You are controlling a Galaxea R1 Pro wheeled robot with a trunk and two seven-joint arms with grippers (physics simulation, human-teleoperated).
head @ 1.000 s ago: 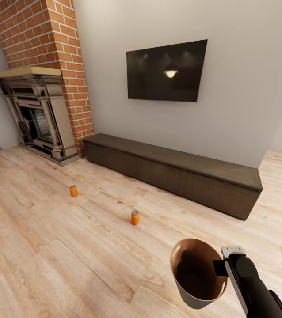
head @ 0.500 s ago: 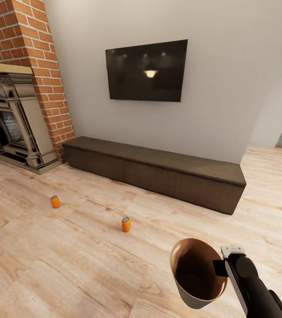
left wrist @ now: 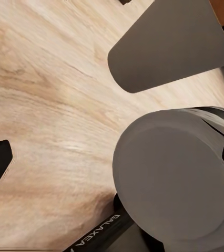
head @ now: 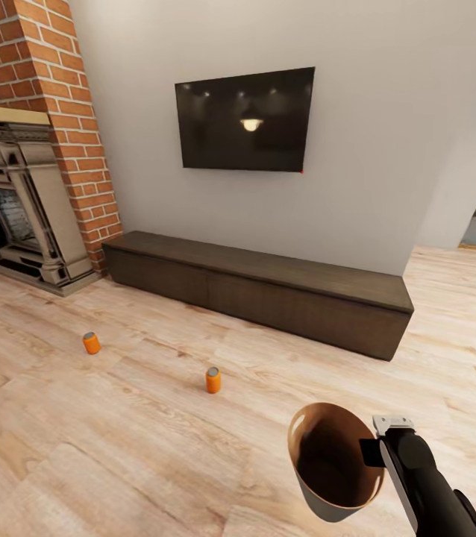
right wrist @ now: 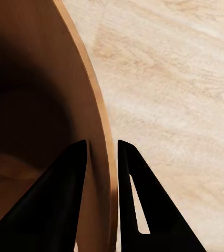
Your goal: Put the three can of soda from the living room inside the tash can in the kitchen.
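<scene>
The bin (head: 335,462) is held off the wood floor (head: 119,447) by the right claw (right wrist: 102,152), whose two fingers pinch its rim, one inside and one outside. Two orange cans (head: 92,343) (head: 213,380) stand well apart on the floor before the dark cabinet (head: 268,294). The left claw's opening cannot be told.

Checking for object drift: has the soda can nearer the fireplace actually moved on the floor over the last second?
No. That can keeps its place relative to the other can and the dark cabinet; the whole view shifted because the camera turned.
</scene>
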